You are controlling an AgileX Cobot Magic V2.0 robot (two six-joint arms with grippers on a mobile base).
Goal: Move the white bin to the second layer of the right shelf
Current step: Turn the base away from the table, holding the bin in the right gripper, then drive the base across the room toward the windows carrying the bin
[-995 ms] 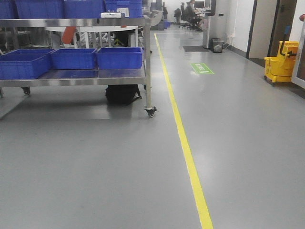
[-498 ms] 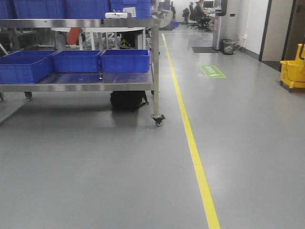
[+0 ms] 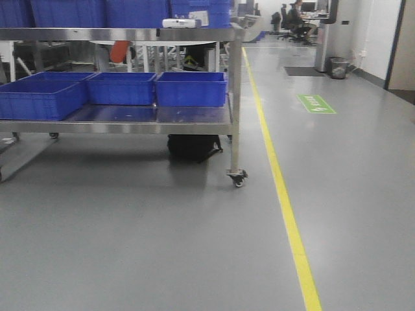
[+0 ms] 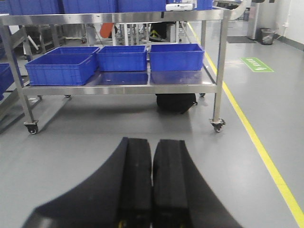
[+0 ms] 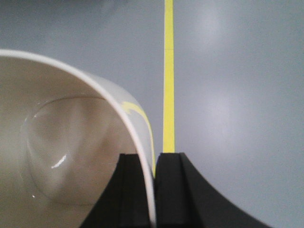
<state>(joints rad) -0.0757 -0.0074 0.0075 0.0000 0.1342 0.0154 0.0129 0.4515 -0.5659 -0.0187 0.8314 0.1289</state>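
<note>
— Where is my right gripper?
— Your right gripper is clamped on the wall of the white bin, one finger inside the rim and one outside. Only your right wrist view shows the bin. Its glossy hollow faces the camera, above grey floor and a yellow line.
— And the left?
— Your left gripper is pressed closed, fingers touching, nothing between them. Past it, your left wrist view shows a wheeled steel cart with blue crates on its lower deck and a black bag underneath. Your front view shows that cart left of the yellow line.
</note>
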